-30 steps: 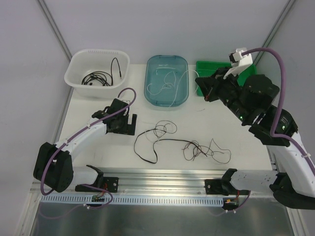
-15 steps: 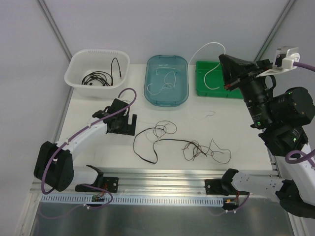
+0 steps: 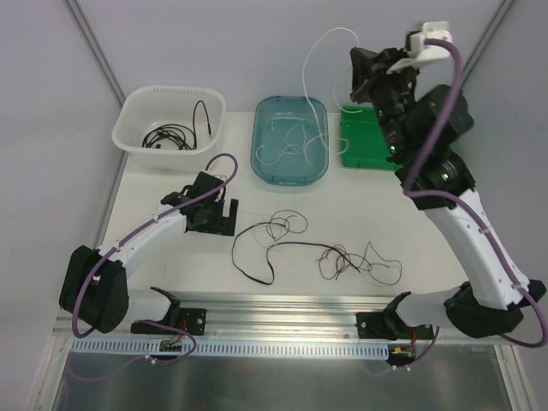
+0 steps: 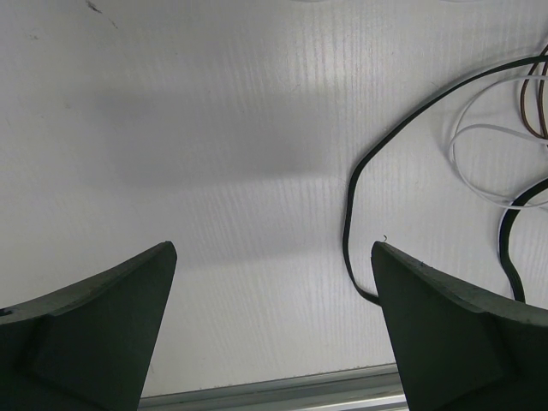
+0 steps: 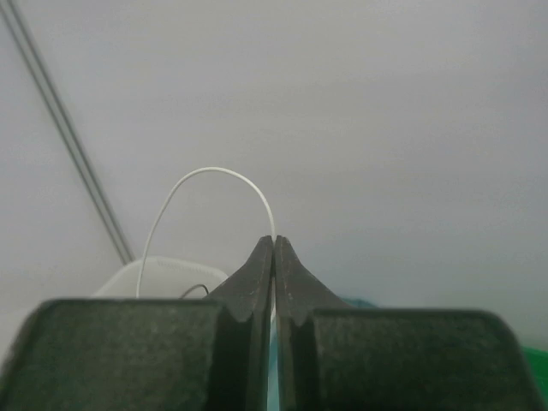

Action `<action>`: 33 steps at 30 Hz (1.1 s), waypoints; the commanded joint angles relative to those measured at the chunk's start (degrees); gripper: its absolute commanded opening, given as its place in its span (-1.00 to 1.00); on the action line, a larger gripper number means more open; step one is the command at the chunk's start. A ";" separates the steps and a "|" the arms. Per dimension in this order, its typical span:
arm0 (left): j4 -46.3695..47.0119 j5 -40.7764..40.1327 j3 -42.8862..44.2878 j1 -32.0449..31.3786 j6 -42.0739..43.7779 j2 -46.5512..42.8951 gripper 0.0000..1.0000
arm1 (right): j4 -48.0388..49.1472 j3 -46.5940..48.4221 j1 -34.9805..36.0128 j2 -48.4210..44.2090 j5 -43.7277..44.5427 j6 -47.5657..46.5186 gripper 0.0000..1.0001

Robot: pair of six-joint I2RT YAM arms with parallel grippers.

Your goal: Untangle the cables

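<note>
White cable (image 5: 214, 169) inside right pincer (image 5: 273, 242)

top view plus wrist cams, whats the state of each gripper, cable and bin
right gripper: shut on white cable, raised high
white cable: pinched, arching up, rest trailing down into the blue tray
left gripper: open, empty, low over the table
cable tangle: black, brown and white wires intertwined on the table
black cable: coiled in the white basket
green bin: partly hidden, contents unclear
</note>
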 commanded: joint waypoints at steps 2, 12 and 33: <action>0.38 -2.04 0.00 -0.28 1.31 0.21 0.98 | -1.10 0.66 -5.30 7.15 -5.38 4.41 -0.99; 0.38 -1.42 0.18 -0.28 1.49 1.53 0.98 | -5.84 6.55 -11.02 29.83 -10.75 10.29 -0.99; 0.38 -0.37 0.44 -0.28 1.31 1.44 0.98 | -19.02 -2.40 -12.60 34.17 -21.55 14.87 0.39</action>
